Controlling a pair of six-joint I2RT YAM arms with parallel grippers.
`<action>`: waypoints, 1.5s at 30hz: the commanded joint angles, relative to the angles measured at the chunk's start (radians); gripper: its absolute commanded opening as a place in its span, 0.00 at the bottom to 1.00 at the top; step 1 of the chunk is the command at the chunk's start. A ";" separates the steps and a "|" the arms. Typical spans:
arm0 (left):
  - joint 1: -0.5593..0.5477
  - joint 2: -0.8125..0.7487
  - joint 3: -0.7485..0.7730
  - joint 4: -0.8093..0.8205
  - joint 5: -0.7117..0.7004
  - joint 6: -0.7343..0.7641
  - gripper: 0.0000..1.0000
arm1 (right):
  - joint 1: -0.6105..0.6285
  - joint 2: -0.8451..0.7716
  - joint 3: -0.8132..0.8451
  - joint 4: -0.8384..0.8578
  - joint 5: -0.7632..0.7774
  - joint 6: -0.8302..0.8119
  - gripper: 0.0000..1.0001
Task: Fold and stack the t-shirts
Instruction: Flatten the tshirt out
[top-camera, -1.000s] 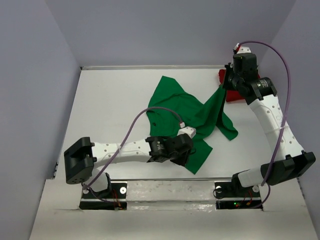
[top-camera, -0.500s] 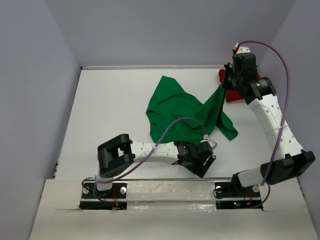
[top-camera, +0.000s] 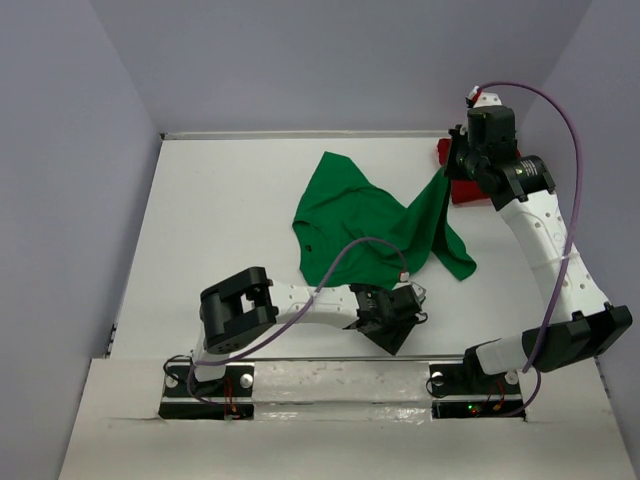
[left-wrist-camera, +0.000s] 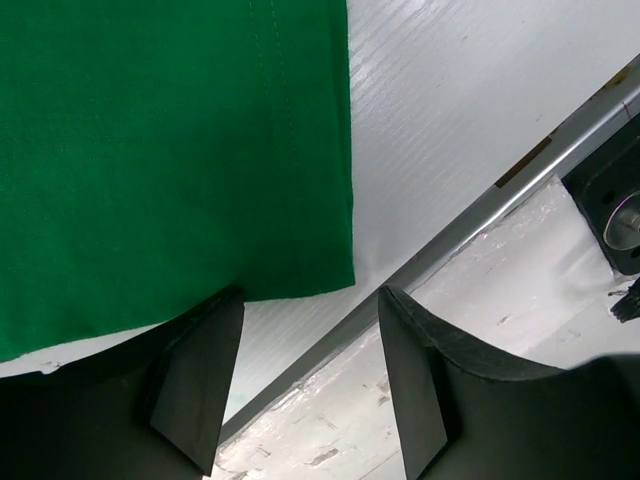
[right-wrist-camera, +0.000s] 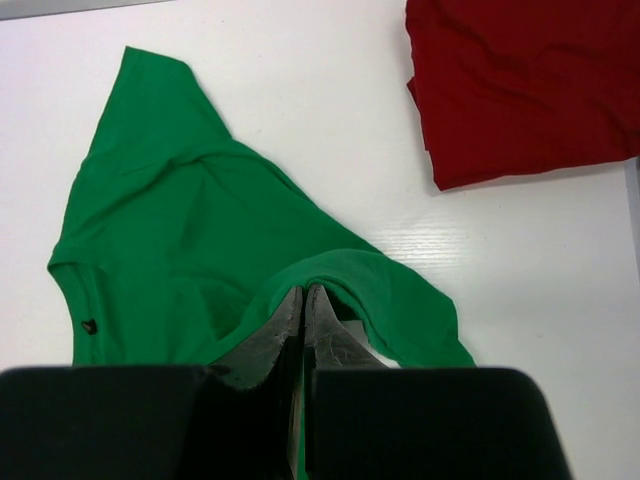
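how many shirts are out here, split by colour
bright green cloth t-shirt: 1
dark red cloth t-shirt: 1
total: 2

plain bright green t-shirt (top-camera: 360, 215), dark red t-shirt (right-wrist-camera: 520, 80), white table (top-camera: 220, 220).

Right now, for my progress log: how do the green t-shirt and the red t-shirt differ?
The green t-shirt lies spread and rumpled mid-table; the red t-shirt sits compact in the far right corner. The right gripper pinches a raised fold of the green t-shirt; no gripper holds the red t-shirt. Both are plain cloth resting on the table.
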 joint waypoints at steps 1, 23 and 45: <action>0.000 0.068 -0.004 -0.037 0.004 0.010 0.67 | 0.000 -0.038 0.010 0.059 -0.020 0.010 0.00; -0.037 0.320 0.102 -0.123 0.092 0.051 0.49 | 0.000 -0.058 -0.002 0.067 -0.033 0.009 0.00; 0.158 0.058 -0.220 0.018 -0.003 -0.096 0.00 | 0.000 -0.036 -0.014 0.062 -0.091 0.012 0.00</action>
